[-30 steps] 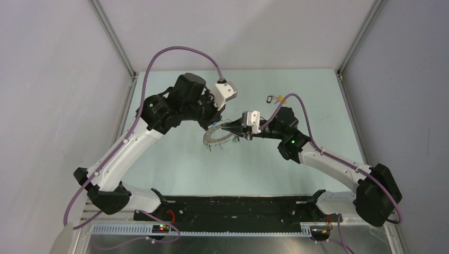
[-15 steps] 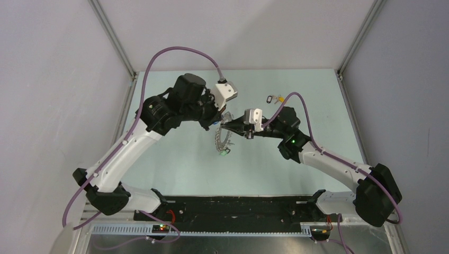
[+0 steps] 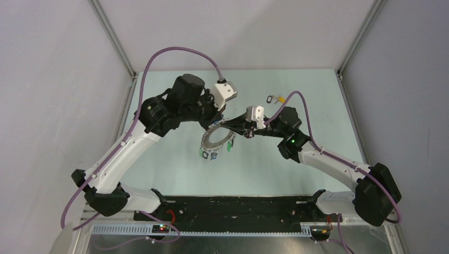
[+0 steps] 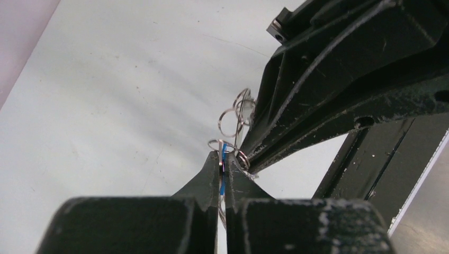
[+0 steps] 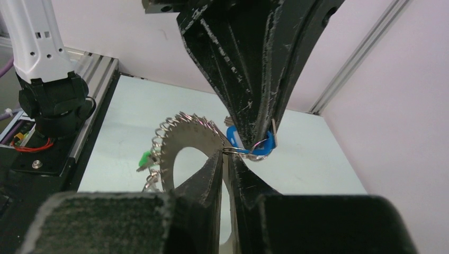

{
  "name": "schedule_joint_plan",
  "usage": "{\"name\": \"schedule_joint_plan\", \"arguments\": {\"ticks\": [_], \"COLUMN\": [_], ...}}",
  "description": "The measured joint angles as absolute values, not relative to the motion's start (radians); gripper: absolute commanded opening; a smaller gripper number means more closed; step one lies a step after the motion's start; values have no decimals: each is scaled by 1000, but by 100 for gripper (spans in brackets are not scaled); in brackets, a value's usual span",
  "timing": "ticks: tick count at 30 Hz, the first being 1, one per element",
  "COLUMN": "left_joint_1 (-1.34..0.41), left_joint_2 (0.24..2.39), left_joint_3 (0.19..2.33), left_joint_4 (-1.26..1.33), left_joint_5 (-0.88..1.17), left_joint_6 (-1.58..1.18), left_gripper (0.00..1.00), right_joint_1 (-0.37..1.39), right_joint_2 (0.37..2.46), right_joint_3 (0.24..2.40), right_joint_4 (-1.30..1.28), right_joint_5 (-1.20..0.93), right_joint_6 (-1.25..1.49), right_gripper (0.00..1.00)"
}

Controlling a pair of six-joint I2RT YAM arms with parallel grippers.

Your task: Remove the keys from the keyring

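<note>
Left gripper [image 4: 222, 159] pinching the blue key [image 5: 249, 142], right gripper [image 5: 225, 159] clamped on the keyring [image 5: 185, 138]
Looks like two loose keys [image 3: 275, 98] off at 1 o'clock, green keys [image 5: 143, 159] not off yet.

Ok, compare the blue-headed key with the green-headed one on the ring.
The blue-headed key is pinched in the left gripper, while the green-headed key hangs free. In the right wrist view, the blue-headed key sits at the right rim of the keyring and the green-headed key at its left rim. Both appear attached to the keyring.
</note>
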State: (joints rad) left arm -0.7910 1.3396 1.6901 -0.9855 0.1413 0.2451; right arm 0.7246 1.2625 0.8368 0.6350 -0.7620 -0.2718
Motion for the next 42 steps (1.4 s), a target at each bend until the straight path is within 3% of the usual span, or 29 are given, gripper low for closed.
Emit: {"name": "schedule_joint_plan", "arguments": {"ticks": [10, 15, 18, 26, 28, 29, 31, 42], "left_joint_1": [-796, -796, -796, -796, -798, -799, -802, -852], "left_joint_2": [1333, 1323, 1320, 1309, 1301, 1296, 1288, 1280], "left_joint_3": [1681, 1681, 1681, 1681, 1674, 1666, 1655, 1615], "left_joint_4": [-973, -970, -967, -965, -957, -954, -955, -967], "left_joint_5": [133, 133, 132, 113, 102, 94, 78, -67], "left_joint_6": [244, 242, 237, 236, 237, 238, 245, 379], "left_gripper": [0, 0, 0, 0, 0, 0, 0, 0], "right_joint_1": [715, 715, 715, 715, 714, 713, 711, 640], "right_joint_2": [1266, 1268, 1270, 1273, 1273, 1273, 1269, 1230], "right_joint_3": [837, 837, 837, 837, 837, 837, 837, 838], "right_joint_4": [671, 683, 690, 696, 694, 691, 672, 613], "right_joint_5": [-750, -744, -733, -687, -678, -678, -681, -725], "right_joint_6": [-224, -208, -193, -155, -148, -146, -146, -209], "right_gripper": [12, 7, 0, 0, 8, 18, 24, 31]}}
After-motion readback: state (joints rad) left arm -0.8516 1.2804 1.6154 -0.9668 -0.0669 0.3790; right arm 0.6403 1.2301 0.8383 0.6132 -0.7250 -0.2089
